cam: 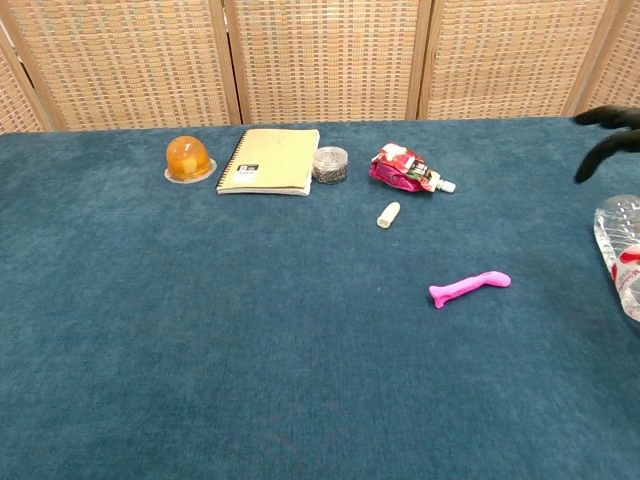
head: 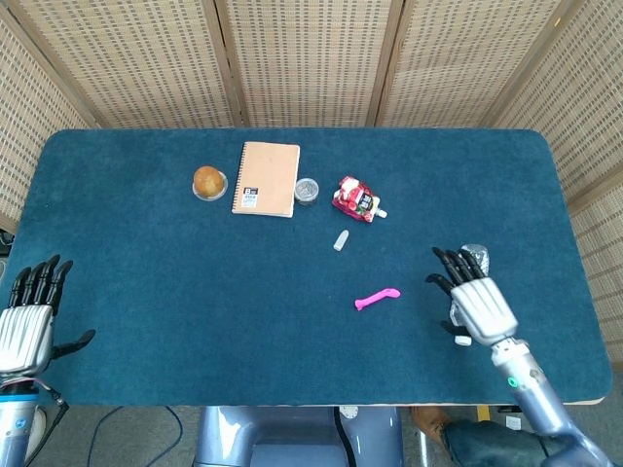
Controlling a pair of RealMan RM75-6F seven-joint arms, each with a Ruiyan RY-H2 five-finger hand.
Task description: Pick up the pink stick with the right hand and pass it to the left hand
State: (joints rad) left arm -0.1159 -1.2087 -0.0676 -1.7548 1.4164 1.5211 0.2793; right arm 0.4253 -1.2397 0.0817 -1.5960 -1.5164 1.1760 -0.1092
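Fingers spread and holding nothing, the left hand hangs off the table's front-left corner. Pink stick lies untouched on the cloth right of centre. Right hand, fingers splayed and empty, hovers over a water bottle near the right edge.

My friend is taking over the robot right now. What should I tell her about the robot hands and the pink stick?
Right robot hand: holds nothing, fingers spread, raised over the water bottle, to the right of the stick.
Left robot hand: holds nothing, fingers spread, at the table's near left corner.
Pink stick: lying flat on the table, untouched.
Done: nothing picked up yet.
Left: grasp the stick with the right robot hand, lift it, pass it to the left robot hand.
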